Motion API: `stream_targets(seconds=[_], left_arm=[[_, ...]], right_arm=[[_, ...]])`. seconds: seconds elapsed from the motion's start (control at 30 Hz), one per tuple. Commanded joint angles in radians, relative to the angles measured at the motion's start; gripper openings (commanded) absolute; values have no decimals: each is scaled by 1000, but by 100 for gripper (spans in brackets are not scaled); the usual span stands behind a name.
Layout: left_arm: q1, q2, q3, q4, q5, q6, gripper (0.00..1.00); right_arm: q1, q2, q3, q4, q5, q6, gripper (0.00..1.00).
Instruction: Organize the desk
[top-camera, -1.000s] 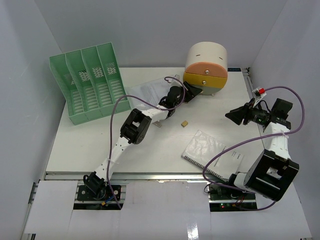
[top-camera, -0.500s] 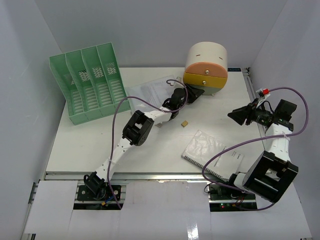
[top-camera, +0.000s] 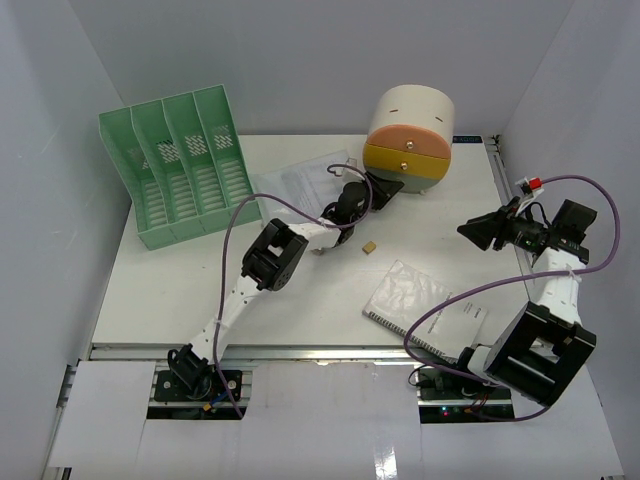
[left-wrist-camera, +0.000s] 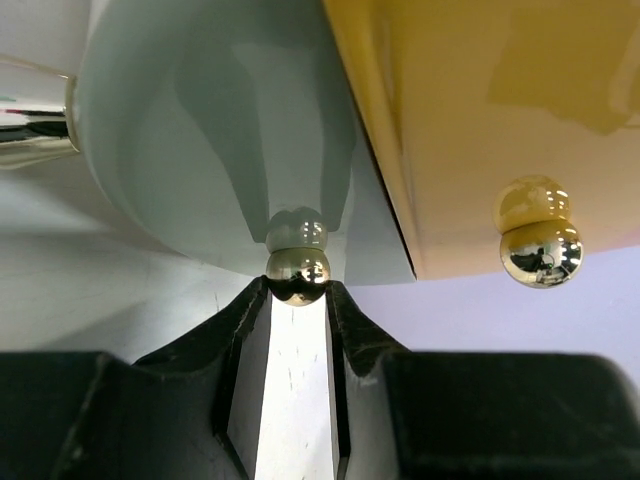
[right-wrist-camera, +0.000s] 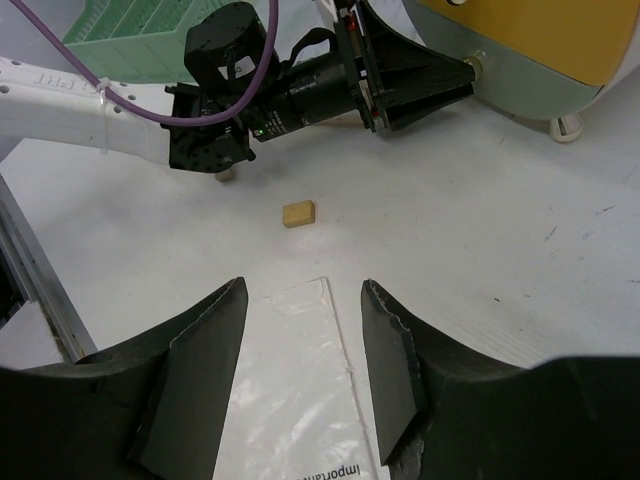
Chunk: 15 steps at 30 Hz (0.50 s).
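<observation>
Pinching the bottom drawer's knob, the left pincer looks only at the start of tidying, while the right pincer hangs open and empty. Below both, the surface carries a notebook, papers and a tan block — all unsorted.

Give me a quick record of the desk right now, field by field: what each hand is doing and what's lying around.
Left hand: closed on the knob of the bottom drawer
Right hand: open, raised, holding nothing
Drawer unit: far middle of desk
File rack: far left corner
Loose items: tan block, notebook, papers
</observation>
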Motion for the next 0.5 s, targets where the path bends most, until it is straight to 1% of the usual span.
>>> stream_targets(seconds=[0.0, 0.13, 0.23, 0.4, 0.47], left_arm=[[3, -137, -177, 41, 15, 47, 17], [-6, -256, -356, 148, 62, 71, 15], [-10, -323, -498, 194, 95, 101, 15], [-15, -408, -632, 240, 122, 129, 15], [-11, -423, -648, 242, 132, 143, 19]], right_arm=[[-5, -28, -14, 29, -11, 17, 56], [-4, -29, -21, 44, 2, 25, 56], [6, -36, -31, 45, 17, 23, 56], [62, -48, -24, -2, 76, -37, 57], [108, -53, -18, -29, 104, -57, 59]])
